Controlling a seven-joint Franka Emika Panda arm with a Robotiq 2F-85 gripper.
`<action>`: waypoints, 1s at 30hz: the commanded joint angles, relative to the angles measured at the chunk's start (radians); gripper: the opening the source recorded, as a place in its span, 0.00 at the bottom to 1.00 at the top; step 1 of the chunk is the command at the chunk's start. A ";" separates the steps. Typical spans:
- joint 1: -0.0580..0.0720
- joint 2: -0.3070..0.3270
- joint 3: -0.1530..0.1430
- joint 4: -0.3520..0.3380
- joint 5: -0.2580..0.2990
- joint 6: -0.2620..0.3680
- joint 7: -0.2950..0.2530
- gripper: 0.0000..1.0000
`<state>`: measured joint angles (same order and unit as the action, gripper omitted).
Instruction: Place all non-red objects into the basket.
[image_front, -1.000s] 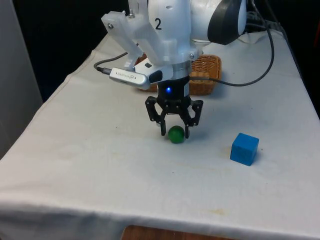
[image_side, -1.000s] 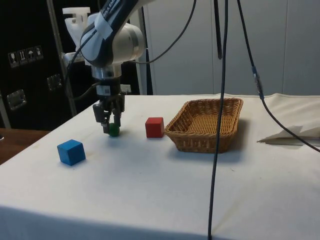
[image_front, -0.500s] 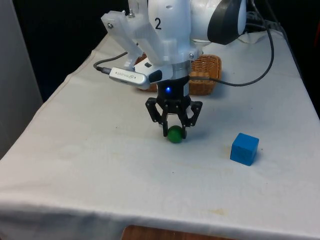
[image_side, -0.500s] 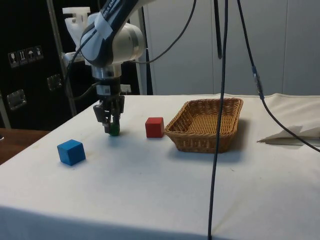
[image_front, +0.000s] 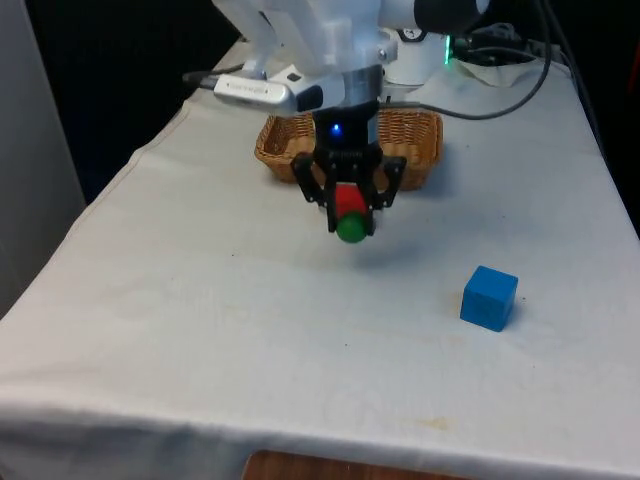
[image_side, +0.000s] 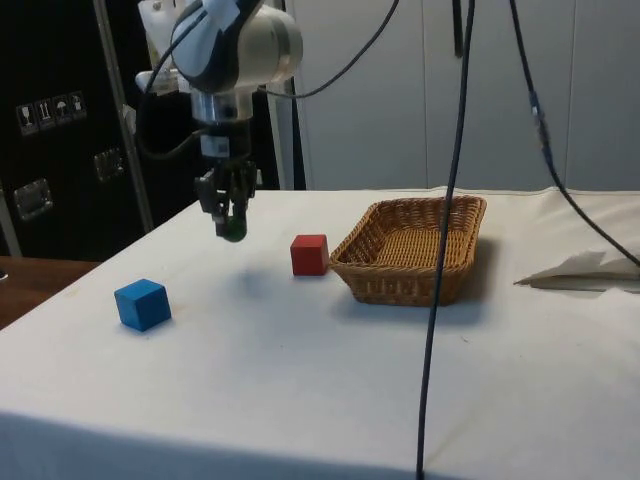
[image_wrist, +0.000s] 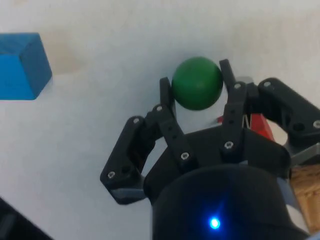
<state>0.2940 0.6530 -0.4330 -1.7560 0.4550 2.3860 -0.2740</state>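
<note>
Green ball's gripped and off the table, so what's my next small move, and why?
Probably carry it across toward the wicker basket. The gripper is shut on the green ball, hanging clear above the cloth, while the red cube sits between it and the basket. Keeping this height should pass over the cube. The blue cube waits.

No readable text or labels on the cubes, ball or basket

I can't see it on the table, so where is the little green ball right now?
The green ball is up in the air, pinched in the gripper above the white cloth. In the side view it hangs between the blue cube and the red cube.
</note>
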 joint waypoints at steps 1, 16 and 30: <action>0.009 -0.020 -0.009 -0.018 -0.012 -0.002 0.006 0.00; 0.017 -0.213 -0.017 -0.186 -0.084 0.006 0.007 0.00; 0.016 -0.386 -0.029 -0.338 -0.174 0.013 0.011 0.00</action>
<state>0.3030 0.2760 -0.4540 -2.0840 0.2970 2.3900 -0.2730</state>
